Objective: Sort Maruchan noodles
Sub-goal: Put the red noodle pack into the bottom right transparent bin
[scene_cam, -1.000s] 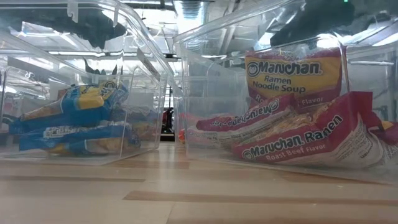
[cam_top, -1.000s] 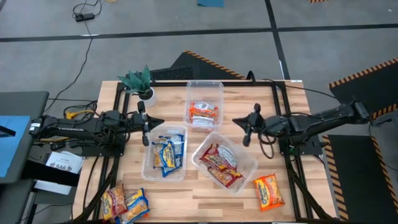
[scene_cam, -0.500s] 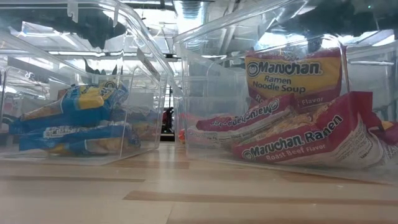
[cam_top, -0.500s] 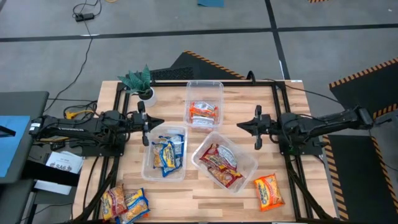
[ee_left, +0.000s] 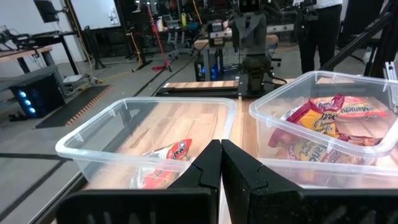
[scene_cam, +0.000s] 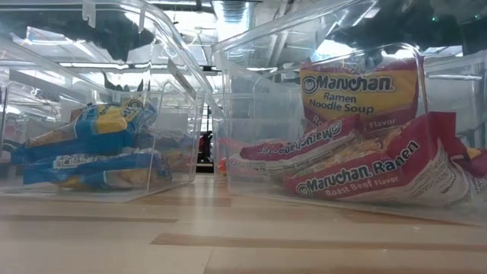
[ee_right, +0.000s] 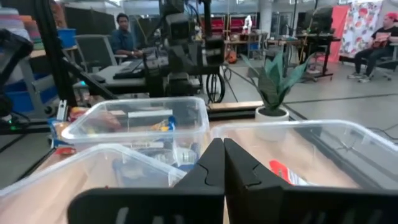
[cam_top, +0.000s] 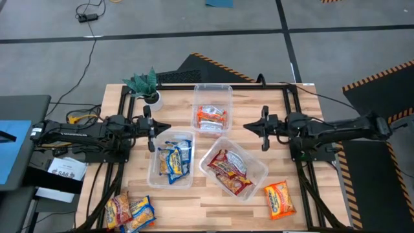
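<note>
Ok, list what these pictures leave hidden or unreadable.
- High view: print on the loose packets is too small to read, and the picture's bottom edge cuts off the pair at lower left.
- Low view: the orange packets' bin is hidden behind the two nearer bins.
- Left wrist view: the shut left gripper covers part of the orange packet.

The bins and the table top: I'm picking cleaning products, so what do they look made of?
The bins look like clear, glossy hard plastic: the noodle packets show straight through the walls, and the rims catch highlights. The table top looks like pale wood in glued strips, butcher-block style, with visible grain and a low sheen; whether it is sealed cannot be told.
</note>
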`<state>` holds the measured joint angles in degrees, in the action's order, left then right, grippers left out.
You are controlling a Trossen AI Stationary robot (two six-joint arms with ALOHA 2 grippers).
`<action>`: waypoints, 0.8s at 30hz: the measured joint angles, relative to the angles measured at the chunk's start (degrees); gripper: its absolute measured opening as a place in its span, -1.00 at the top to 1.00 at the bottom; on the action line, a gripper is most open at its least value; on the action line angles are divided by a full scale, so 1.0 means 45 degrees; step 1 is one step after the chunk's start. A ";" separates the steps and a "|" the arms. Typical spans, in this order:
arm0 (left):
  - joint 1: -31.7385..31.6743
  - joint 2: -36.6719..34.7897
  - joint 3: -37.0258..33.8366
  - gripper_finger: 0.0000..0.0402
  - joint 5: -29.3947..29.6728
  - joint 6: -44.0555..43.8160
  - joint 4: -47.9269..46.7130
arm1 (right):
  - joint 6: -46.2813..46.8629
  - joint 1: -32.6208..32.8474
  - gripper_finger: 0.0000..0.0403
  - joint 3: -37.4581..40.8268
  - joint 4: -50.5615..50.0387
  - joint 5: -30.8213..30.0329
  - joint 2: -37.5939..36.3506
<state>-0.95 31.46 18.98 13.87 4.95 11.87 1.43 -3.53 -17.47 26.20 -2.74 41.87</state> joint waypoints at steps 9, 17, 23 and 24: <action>0.0004 0.0000 0.0000 1.00 0.0000 -0.0174 -0.0094 | 0.0005 0.0487 0.94 0.0000 0.0009 -0.0002 -0.0602; 0.0004 0.0000 0.0000 1.00 0.0000 -0.0180 -0.0090 | -0.0058 0.0598 0.94 0.0000 0.0000 -0.0039 -0.0593; 0.0004 0.0000 0.0000 1.00 0.0005 -0.0189 -0.0090 | -0.0092 0.0598 0.94 0.0000 0.0005 -0.0044 -0.0592; -0.0001 0.0000 0.0000 1.00 0.0005 -0.0189 -0.0090 | -0.0092 0.0598 0.94 0.0000 0.0025 -0.0044 -0.0592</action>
<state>-0.95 31.46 18.98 13.89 4.10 11.46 1.02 -0.84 -17.47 26.31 -2.94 39.20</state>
